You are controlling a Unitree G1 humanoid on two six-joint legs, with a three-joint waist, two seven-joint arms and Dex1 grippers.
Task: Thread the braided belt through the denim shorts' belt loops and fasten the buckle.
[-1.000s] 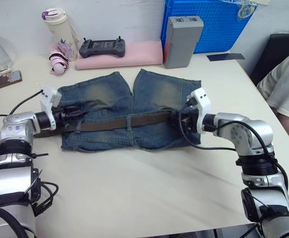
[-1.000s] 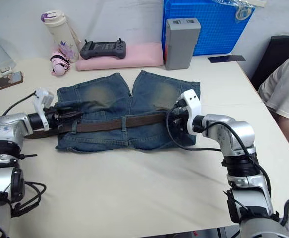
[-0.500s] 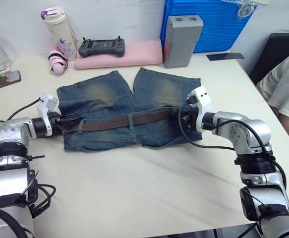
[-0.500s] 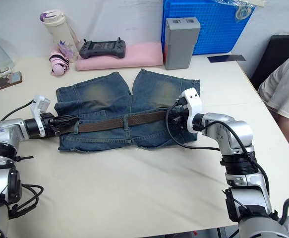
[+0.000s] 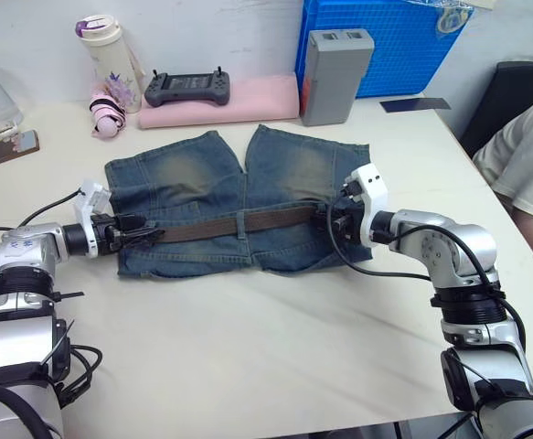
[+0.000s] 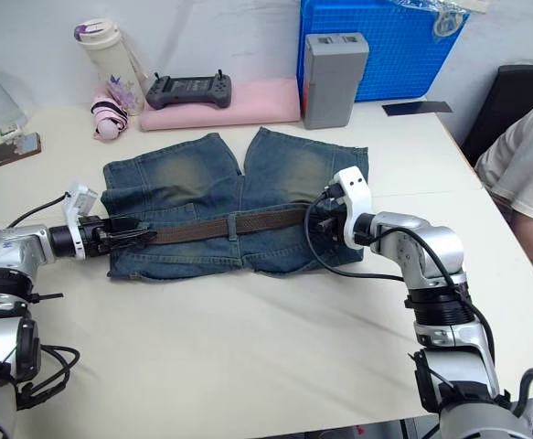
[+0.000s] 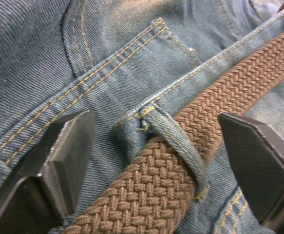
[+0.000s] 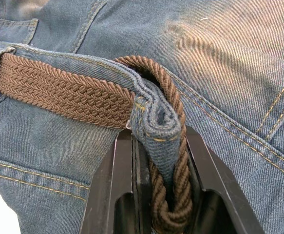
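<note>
Compared with a second ago the left gripper [image 5: 143, 230] has come down and a bit toward the counter's near edge, and the denim shorts [image 5: 239, 197] slid a touch to the right; the right gripper [image 5: 335, 219] has barely budged. Right now the braided belt [image 5: 239, 222] lies flat along the waistband, its long axis running straight across the counter [image 5: 266, 347] from one gripper to the other, already sitting under the belt loops [image 7: 180, 141] you can see in the left wrist view and the centre one in the head view. In the left wrist view the left fingers [image 7: 68, 151] are spread wide, one on each side of the belt and a loop, touching neither as far as I can tell. In the right wrist view the right fingers [image 8: 120, 195] are pinched closed on a fold of waistband denim with the belt wrapped round it. So the bit that matters: the belt runs lengthwise directly out from between the open left fingers, making the left arm the nearer one for that end. I'd guess closing on the strap and drawing it along its own axis comes next. Can't make out the buckle anywhere
</note>
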